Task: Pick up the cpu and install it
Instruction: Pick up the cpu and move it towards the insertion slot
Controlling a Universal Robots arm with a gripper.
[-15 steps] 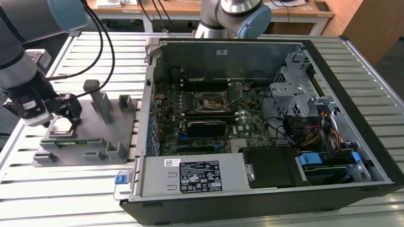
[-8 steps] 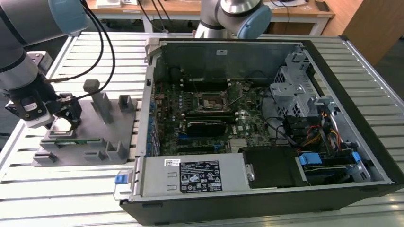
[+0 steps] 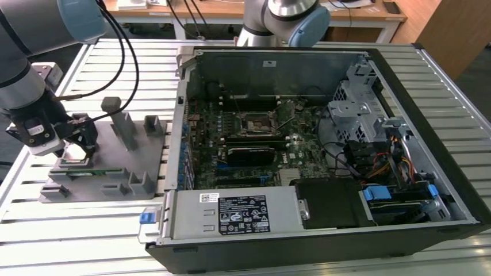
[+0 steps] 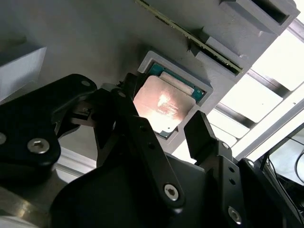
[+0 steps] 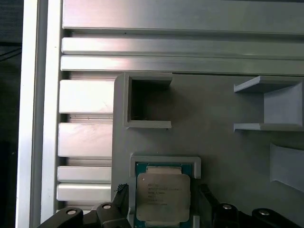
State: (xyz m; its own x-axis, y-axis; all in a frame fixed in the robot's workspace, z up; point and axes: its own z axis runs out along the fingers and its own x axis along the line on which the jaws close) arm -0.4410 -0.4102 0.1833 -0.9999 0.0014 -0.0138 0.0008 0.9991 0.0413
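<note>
Exterior view puts the black two-fingered gripper (image 3: 84, 146) low over a pale grey plastic fixture tray (image 3: 115, 187) on the slatted aluminium table (image 3: 77, 230), at the exterior view's left and well apart from the open black computer case (image 3: 460, 190) and the black square socket frame (image 3: 257, 122) on its motherboard. In the first wrist view the cpu (image 5: 163, 194), a flat square chip with a silver-grey metal lid on a green rim, lies flat in a shallow walled pocket of that tray. The claw stands open astride it: one of the fingers (image 5: 206, 197) sits on each side, a gap shows between each and the chip's edges, and nothing is gripped. The risk I judge greatest is a close that lands off-centre or too high. A finger could then catch the pocket wall instead of the chip, or pinch one corner, so the chip tilts, jams in the pocket or slips on the lift. The narrow green memory stick (image 3: 88, 171) slotted just beside the pocket could also be knocked. The chip's near edge is cut off in the first wrist view, glare washes out its lid in the second wrist view, and I cannot tell how deep the fingertips sit, nor whether the socket is open.
</note>
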